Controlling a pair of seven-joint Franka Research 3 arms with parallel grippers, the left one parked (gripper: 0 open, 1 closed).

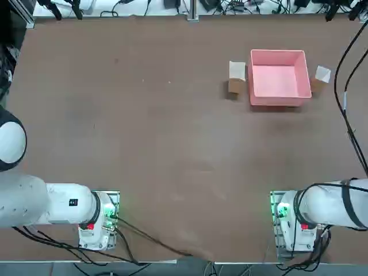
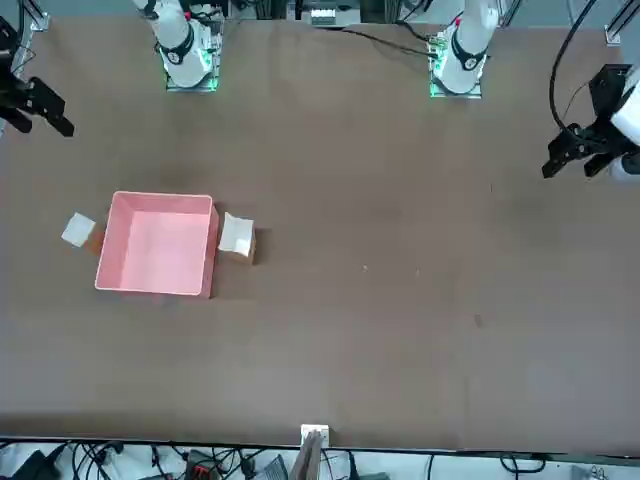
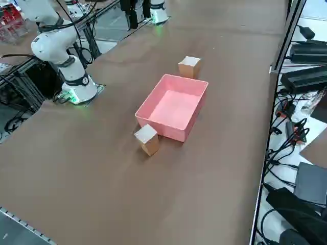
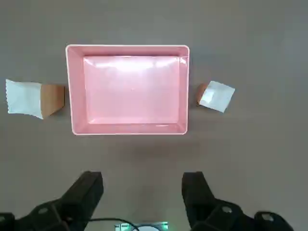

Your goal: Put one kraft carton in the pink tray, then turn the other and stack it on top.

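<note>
The pink tray (image 1: 277, 80) (image 4: 127, 89) lies empty at the far right part of the table. One kraft carton (image 1: 236, 78) (image 4: 34, 98) stands beside the tray's left wall, pale face up. The other kraft carton (image 1: 320, 77) (image 4: 215, 96) sits turned at an angle by the tray's right wall. My right gripper (image 4: 143, 190) hangs high above the table on the robot's side of the tray, open and holding nothing. It touches neither the tray nor the cartons. In the front view it shows at the left edge (image 2: 60, 122).
Bare brown tabletop surrounds the tray (image 3: 173, 107) and both cartons (image 3: 147, 139) (image 3: 189, 66). Cables and power supplies (image 3: 306, 76) lie along the table's far edge. The parked left arm (image 2: 590, 140) hangs over the other side of the table.
</note>
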